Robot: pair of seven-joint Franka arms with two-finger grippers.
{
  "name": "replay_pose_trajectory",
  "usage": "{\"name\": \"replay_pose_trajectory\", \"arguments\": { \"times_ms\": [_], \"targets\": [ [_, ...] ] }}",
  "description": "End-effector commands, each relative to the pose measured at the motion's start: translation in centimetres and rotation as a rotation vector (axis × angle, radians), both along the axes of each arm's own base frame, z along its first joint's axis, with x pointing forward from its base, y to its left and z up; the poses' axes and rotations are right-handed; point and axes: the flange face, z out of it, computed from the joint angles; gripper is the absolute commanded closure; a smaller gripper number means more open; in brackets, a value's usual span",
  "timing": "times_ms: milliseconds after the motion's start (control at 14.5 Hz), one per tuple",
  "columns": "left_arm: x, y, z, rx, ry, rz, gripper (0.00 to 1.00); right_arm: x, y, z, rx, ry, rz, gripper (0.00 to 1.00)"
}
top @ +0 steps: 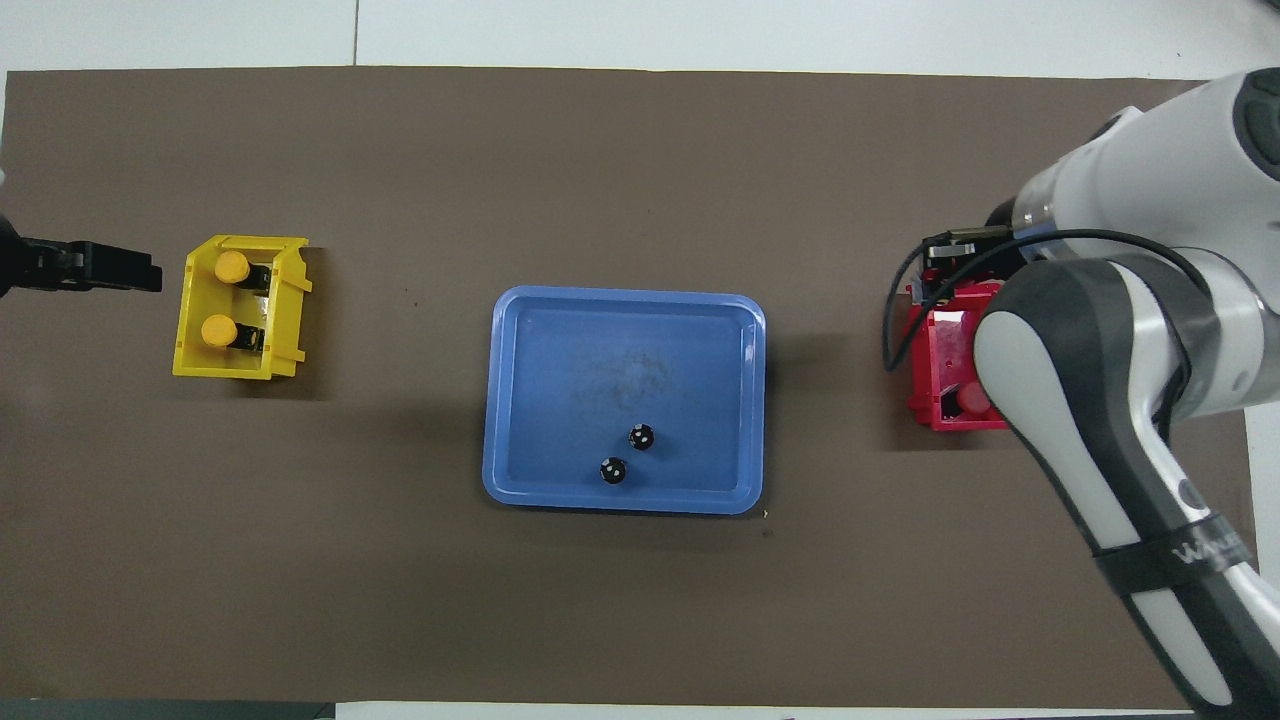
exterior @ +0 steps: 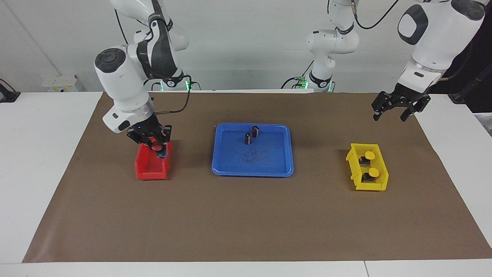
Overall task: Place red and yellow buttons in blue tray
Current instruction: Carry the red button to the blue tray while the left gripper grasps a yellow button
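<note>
In the facing view, the right gripper [exterior: 153, 143] is seen raised just above the red bin [exterior: 150, 168], at the right arm's end of the counter [exterior: 46, 161]. A red button [exterior: 156, 147] is pinched between its fingertips, with the dark base hanging below the cap over the bin's edge farther from the robots. The left gripper [exterior: 396, 109] is held in the air with its fingers spread, over the brown mat [exterior: 246, 215] near the yellow bin [exterior: 368, 172], and nothing is held in it. Two yellow buttons [exterior: 369, 155] are seen below it in that bin, one behind the other. The blue tray [exterior: 230, 165] lies between the two grippers, at the middle of the mat, and two dark cylinders [exterior: 248, 138] stand in it at the end nearer the robots.

In the overhead view, the right gripper is largely covered by its own arm, over the red bin [top: 935, 350]. A second red button [top: 971, 400] is seen in that bin, under the arm. The left gripper [top: 150, 275] is seen just beside the yellow bin [top: 190, 330], at the left arm's end, with both yellow buttons [top: 232, 266] in the bin. The blue tray [top: 510, 400] holds only the two cylinders [top: 641, 437].
</note>
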Motion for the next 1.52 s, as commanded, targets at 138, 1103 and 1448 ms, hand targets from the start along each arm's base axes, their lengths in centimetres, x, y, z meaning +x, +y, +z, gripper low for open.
{"name": "replay_pose_trajectory", "arguments": {
  "times_ms": [138, 1103, 1448],
  "targets": [
    [6.8, 1.9, -11.5, 0.017, -0.034, 0.049, 0.30, -1.3, 14.8, -3.2, 0.064, -0.047, -0.125, 0.65],
    [5.6, 0.5, -18.7, 0.020, 0.007, 0.028, 0.33, -6.2, 25.6, -15.4, -0.044, -0.026, -0.117, 0.12],
    [6.4, 0.7, -17.7, 0.018, 0.000, 0.036, 0.99, -0.8, 17.8, -4.4, -0.085, -0.055, -0.203, 0.00]
  ]
}}
